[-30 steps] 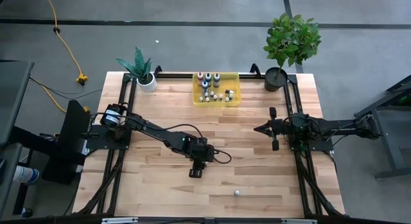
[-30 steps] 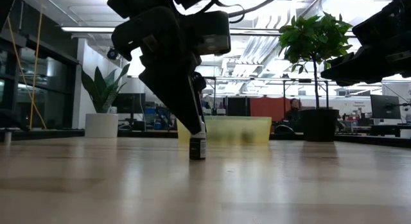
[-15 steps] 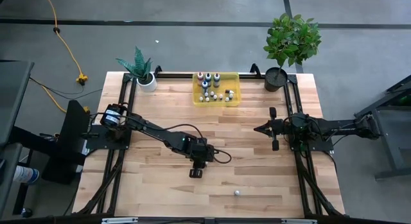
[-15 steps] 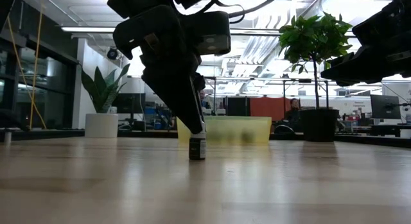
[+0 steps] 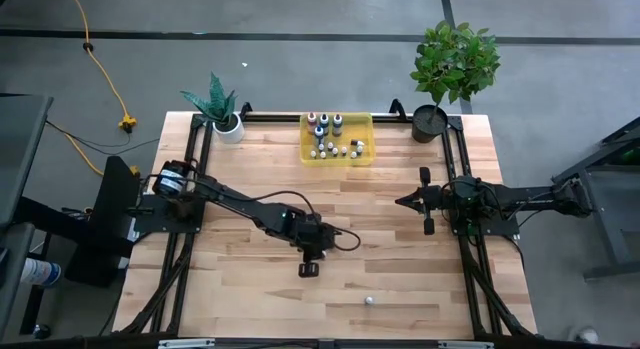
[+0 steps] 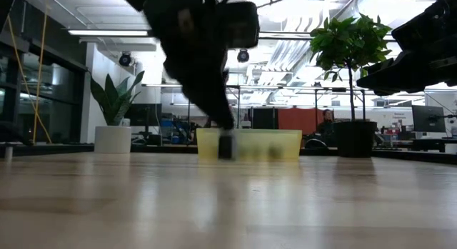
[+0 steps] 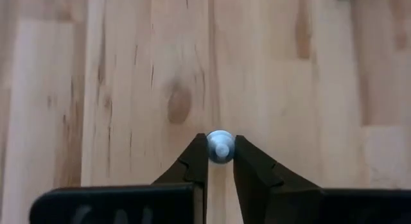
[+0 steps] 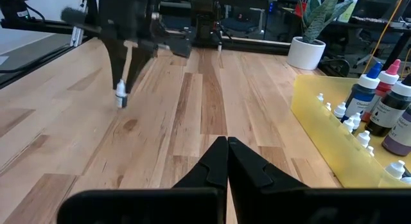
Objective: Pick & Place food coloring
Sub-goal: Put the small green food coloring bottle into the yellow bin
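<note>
A small food coloring bottle with a whitish cap hangs just above the wooden table, and my left gripper is shut on it, near the table's middle. From low down the bottle is a blur off the tabletop. Another tiny whitish bottle stands alone near the front edge. Several more bottles with pink, blue and dark caps stand in the yellow tray at the back. My right gripper waits shut at the table's right side. My left gripper pinches the bottle's whitish cap between its two fingertips, one on each side. The fingers come slanting down from above. The bottle hangs upright below them, clear of the table.
A potted spiky plant stands at the back left corner and a leafy plant in a dark pot at the back right. Black rails run along the table's sides. Bare wood lies between the gripper and the tray.
My left gripper has taken hold of the small bottle that stood on the table and raised it a little; the bottle now hangs clear of the wood, blurred by motion. My right arm has kept still.
</note>
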{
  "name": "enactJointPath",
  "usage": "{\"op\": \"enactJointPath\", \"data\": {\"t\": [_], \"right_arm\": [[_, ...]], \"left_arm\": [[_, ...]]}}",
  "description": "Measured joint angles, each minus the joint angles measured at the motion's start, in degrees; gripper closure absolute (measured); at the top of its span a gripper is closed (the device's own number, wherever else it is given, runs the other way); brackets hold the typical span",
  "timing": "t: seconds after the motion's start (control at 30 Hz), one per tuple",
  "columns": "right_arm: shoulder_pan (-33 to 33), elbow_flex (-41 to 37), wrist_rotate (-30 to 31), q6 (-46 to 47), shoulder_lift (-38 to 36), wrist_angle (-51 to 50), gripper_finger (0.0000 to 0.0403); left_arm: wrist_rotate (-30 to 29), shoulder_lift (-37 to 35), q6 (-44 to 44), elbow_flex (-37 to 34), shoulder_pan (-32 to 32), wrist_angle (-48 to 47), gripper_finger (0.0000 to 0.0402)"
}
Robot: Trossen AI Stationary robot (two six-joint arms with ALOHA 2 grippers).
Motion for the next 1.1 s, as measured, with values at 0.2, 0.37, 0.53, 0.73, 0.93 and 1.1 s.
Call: {"op": "enactJointPath", "data": {"t": [0.2, 0.37, 0.53, 0.73, 0.93, 1.1], "right_arm": [[0.00, 0.00, -0.02, 0.00, 0.00, 0.00, 0.0402], [-0.01, 0.00, -0.01, 0.00, 0.00, 0.00, 0.0402], [-0.01, 0.00, 0.00, -0.01, 0.00, 0.00, 0.0402], [-0.01, 0.00, -0.02, 0.01, 0.00, 0.00, 0.0402], [0.00, 0.00, -0.01, 0.00, 0.00, 0.00, 0.0402], [0.01, 0.00, -0.01, 0.00, 0.00, 0.00, 0.0402]], "left_arm": [[-0.56, -2.88, -5.10, 3.20, 0.93, -2.26, 0.0363], [-1.95, -6.11, -13.33, 7.14, 3.46, -6.80, 0.0362], [-3.64, -8.38, -17.68, 13.74, 7.58, -17.26, 0.0362], [-10.47, -8.51, -14.79, 25.22, 13.17, -30.51, 0.0362], [-12.72, -8.53, -13.17, 29.49, 17.99, -30.88, 0.0362], [-15.35, -7.53, -13.03, 29.68, 22.65, -27.54, 0.0362]]}}
